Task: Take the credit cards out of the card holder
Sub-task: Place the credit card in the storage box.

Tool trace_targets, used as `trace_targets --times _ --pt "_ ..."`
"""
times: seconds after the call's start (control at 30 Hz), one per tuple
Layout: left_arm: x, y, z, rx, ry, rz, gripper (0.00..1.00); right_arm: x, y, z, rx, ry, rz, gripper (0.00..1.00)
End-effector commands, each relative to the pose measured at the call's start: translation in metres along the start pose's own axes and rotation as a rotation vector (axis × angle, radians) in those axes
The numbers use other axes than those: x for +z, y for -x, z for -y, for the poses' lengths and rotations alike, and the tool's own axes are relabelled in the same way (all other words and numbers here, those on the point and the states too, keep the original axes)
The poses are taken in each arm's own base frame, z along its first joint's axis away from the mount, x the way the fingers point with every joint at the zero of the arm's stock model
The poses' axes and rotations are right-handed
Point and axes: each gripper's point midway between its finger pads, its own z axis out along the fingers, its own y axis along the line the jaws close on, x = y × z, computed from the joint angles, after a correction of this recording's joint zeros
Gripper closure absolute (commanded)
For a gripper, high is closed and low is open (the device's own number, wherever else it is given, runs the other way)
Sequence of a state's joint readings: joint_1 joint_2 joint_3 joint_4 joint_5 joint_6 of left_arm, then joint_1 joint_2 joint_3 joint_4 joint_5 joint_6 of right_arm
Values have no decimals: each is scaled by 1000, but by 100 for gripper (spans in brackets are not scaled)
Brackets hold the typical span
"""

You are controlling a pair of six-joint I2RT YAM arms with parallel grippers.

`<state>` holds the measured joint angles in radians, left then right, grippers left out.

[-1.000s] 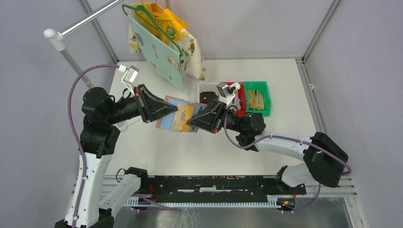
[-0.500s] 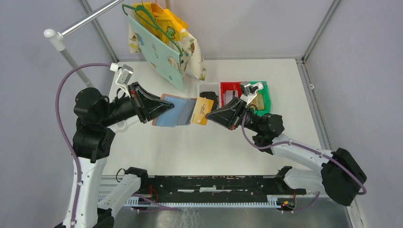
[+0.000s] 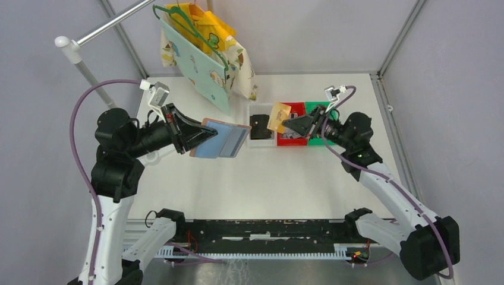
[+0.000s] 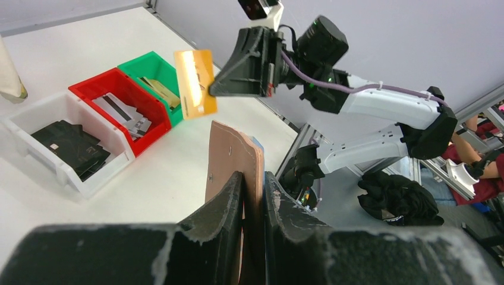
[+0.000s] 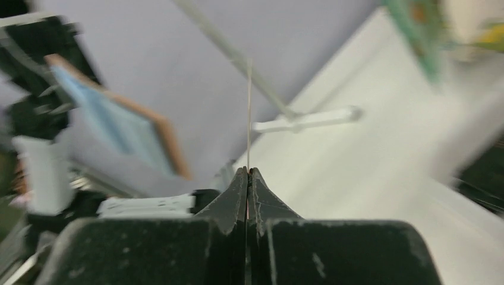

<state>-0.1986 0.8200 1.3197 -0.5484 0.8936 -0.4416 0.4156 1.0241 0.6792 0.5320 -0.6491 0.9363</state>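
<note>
Top external view: gold card (image 3: 279,117) juts left from the right gripper (image 3: 287,123), raised over the clear bin (image 3: 261,143) and red bin (image 3: 292,142).
Card axis: near-to-far, slightly tilted.
Right gripper: pinching the card's edge.
Left gripper (image 3: 199,136): clamping the card holder (image 3: 221,139), its blue pockets facing up, apart from the card.

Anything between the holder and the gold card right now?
No. Left wrist view shows open air between the holder and the gold card in the right gripper; from above, only the clear bin sits below that gap.
</note>
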Motion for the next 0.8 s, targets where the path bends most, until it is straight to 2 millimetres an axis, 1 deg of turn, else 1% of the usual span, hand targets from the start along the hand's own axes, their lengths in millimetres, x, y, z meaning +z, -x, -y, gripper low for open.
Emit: trace_targets --times 0.0,0.17,0.27,0.43,0.5,0.6,0.77 --pt "-5 16 15 117 -32 40 98 -36 16 68 -159 -366 -95 100" --pt "-5 18 16 119 -40 43 98 -81 41 129 -250 -707 -108 100" --pt "-5 18 18 122 -46 44 98 -102 46 161 -254 -853 -135 100" --pt "-6 20 21 119 -53 49 98 -129 50 208 -253 -1015 -163 100" --pt "-5 19 21 112 -59 46 98 -133 49 224 -239 -1048 -183 100" --pt "-5 19 22 106 -65 44 98 -132 52 244 -233 -1081 -207 100" --pt "-5 21 24 108 -72 46 98 -117 52 272 -202 -1069 -237 100"
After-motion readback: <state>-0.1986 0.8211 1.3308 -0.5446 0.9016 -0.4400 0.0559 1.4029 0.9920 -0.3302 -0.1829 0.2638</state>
